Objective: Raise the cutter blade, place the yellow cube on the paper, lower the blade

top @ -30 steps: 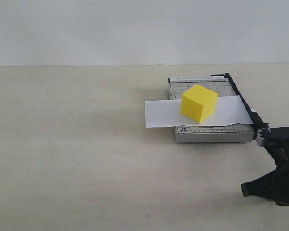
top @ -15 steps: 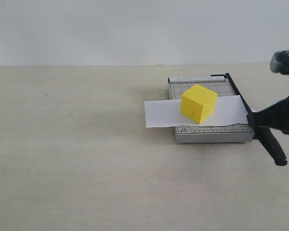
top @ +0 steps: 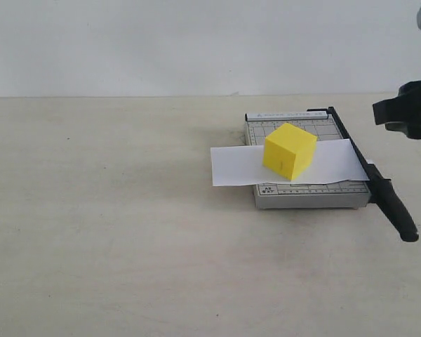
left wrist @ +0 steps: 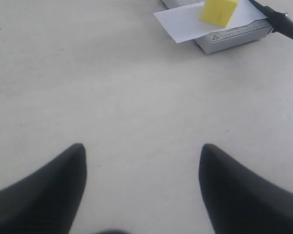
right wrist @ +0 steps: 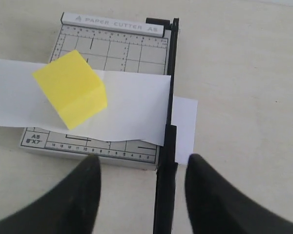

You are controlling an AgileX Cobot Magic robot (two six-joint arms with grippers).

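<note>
So the right claw [right wrist: 142,157] just lifts clear, fingers spread and empty. The cutter blade [top: 370,175] lies flat, yellow cube [top: 289,150] on the paper [top: 235,166]. Looks done to me.

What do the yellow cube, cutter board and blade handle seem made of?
Yellow cube: matte, glare-free faces, likely foam or plastic. Cutter board: smooth grey with printed grid, plastic or painted metal. Cutter blade handle: black, faint sheen, probably plastic.
</note>
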